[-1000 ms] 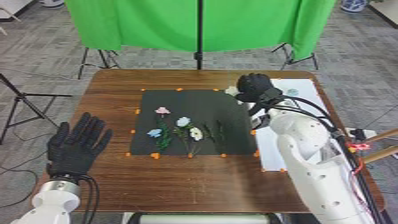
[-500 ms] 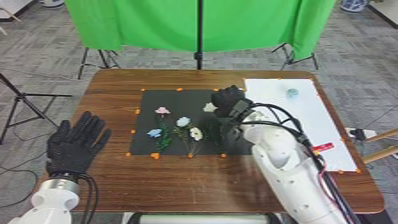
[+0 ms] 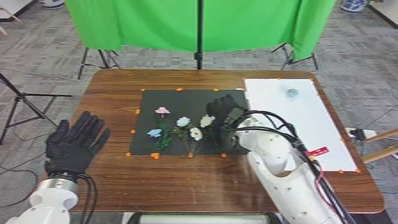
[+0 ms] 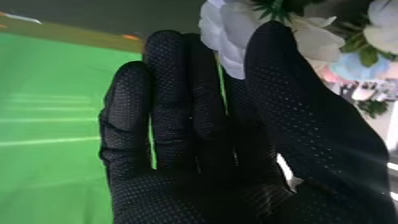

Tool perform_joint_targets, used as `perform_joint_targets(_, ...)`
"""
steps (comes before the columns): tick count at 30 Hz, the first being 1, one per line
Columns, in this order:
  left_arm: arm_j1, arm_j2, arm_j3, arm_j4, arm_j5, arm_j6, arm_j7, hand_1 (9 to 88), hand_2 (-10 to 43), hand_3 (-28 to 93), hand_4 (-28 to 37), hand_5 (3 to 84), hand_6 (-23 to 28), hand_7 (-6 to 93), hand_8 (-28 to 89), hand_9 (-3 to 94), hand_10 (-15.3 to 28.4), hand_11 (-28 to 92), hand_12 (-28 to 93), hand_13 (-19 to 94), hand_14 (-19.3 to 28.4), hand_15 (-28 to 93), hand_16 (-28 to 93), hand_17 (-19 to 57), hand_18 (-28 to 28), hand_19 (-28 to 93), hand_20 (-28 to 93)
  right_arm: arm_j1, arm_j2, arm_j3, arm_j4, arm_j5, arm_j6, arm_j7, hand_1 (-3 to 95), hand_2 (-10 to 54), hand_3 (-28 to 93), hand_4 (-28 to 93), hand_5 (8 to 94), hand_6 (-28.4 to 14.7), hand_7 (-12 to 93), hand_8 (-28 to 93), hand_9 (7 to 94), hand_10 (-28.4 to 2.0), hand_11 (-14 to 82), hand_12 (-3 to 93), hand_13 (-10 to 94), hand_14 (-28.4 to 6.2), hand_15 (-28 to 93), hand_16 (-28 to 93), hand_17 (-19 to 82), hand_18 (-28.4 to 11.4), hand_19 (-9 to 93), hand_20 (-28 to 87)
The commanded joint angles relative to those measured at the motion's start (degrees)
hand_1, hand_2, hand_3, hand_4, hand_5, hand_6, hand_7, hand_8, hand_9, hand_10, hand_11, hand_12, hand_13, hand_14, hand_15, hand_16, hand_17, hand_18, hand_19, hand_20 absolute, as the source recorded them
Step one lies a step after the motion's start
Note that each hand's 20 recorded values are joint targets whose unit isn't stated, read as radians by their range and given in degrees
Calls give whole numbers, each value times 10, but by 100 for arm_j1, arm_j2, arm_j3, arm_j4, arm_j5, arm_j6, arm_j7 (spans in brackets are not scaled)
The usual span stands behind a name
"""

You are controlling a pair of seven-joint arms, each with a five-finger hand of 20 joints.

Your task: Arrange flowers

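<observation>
Head view: R hand [image 3: 226, 107] fingers clamped on white flower [image 3: 207, 120], L hand [image 3: 73, 150] fingers apart. 4 blooms [image 3: 195, 134] on mat [image 3: 191, 99]; I'd est. this + pale item [image 3: 292, 92] left.

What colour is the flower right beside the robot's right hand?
That flower is white, best seen in the right wrist view.

Soft petals are set against black, brown and green.
Pink is shown by one flower [image 3: 162, 110], blue by another flower [image 3: 155, 133], creamy white by the white flower [image 3: 207, 121]. The mat [image 3: 178, 98] is coloured plain black, the sheet [image 3: 315, 120] white, the counter [image 3: 111, 95] grained brown, the curtain [image 3: 142, 30] bright green. The black right hand [image 3: 226, 107] is speckled with fine pale dots.
</observation>
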Motion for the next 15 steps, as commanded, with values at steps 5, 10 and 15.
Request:
perform_joint_targets(5,31,4,-12,-28,-272,55,1,309,144,735,-281,479,91,172,-92,410,146,233,138,313,148,466,-54,-41,136,332,172,27,-34,185,-421,465,-696,1000,587,-95,695,-283,482,-28,161,-126,579,-156,176,172,562,-98,446,345,278,-224,778,408)
perform_joint_targets(10,62,-9,-5,-33,-250,-19,17,311,140,737,-280,480,92,172,-92,410,145,235,138,313,148,467,-55,-42,136,332,172,-9,130,665,-1103,1423,-1524,1814,525,-95,776,-283,392,-56,118,-109,502,-179,148,159,517,-144,475,184,273,-232,769,364)
perform_joint_targets(15,88,-10,-11,-47,-186,-83,42,311,138,738,-278,479,91,173,-92,410,145,234,138,313,148,468,-55,-42,137,332,172,275,390,1192,-718,1671,-736,2400,522,-95,771,-283,380,-61,99,-101,461,-192,120,155,465,-168,413,154,256,-227,710,312)
